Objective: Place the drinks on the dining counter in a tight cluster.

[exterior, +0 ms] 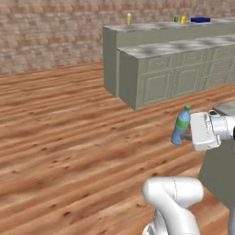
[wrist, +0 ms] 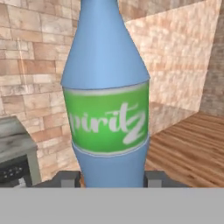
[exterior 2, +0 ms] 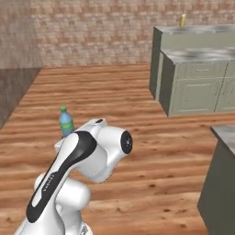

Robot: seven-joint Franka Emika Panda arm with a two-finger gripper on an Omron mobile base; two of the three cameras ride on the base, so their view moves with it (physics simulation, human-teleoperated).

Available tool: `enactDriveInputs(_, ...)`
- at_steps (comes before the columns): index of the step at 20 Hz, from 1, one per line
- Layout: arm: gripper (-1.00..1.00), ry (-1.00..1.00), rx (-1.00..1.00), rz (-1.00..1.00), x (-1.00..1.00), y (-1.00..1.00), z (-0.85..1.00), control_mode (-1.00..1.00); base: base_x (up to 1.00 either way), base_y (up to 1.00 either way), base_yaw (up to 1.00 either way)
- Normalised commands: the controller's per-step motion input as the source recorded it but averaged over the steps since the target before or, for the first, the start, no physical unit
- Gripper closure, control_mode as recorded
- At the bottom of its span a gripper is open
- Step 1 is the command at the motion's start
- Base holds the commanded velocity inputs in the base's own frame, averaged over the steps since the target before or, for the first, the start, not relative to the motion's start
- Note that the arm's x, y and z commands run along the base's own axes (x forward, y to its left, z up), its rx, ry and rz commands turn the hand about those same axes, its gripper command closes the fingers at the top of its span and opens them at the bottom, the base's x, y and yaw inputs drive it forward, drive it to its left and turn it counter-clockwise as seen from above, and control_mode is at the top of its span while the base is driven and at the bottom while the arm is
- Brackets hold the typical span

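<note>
My gripper [wrist: 111, 179] is shut on a blue bottle [wrist: 107, 100] with a green "Spiritz" label; both fingertips [wrist: 68, 179] press its lower body. From the base the blue bottle [exterior: 181, 125] with its green cap hangs slightly tilted above the wooden floor, held by the gripper [exterior: 184, 136] at the end of the white hand. From the other side the blue bottle [exterior 2: 66, 122] peeks over the arm. Far off, a yellow bottle [exterior: 128, 19] [exterior 2: 182, 20] stands on the tall plain grey-green dining counter [exterior: 137, 28] [exterior 2: 202, 30].
A lower marble-topped cabinet unit [exterior: 183, 75] [exterior 2: 197, 87] stands in front of that counter. Green and yellow cups [exterior: 179, 19] and a blue dish [exterior: 200, 19] sit on the far top. A grey-green island [exterior: 220, 160] [exterior 2: 220, 183] is close on the right. Open wooden floor lies to the left.
</note>
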Motion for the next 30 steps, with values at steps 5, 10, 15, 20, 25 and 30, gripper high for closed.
enactDriveInputs(5, 1.0, 0.0, 0.0, 0.0, 0.0, 0.0, 0.0, 1.0, 1.0, 0.92, -0.45)
enactDriveInputs(10, 1.0, 0.0, 0.0, 0.0, 0.0, 0.0, 0.0, 1.0, 1.0, 1.0, -0.43)
enactDriveInputs(15, 1.0, 0.0, 0.0, 0.0, 0.0, 0.0, 0.0, 1.0, 1.0, 1.0, -0.46)
enactDriveInputs(20, 1.0, 0.0, 0.0, 0.0, 0.0, 0.0, 0.0, 1.0, 1.0, 1.0, -0.46)
enactDriveInputs(25, 1.0, 0.0, 0.0, 0.0, 0.0, 0.0, 0.0, 1.0, 1.0, 1.0, -0.44)
enactDriveInputs(30, 1.0, 0.0, 0.0, 0.0, 0.0, 0.0, 0.0, 1.0, 1.0, 1.0, -0.42)
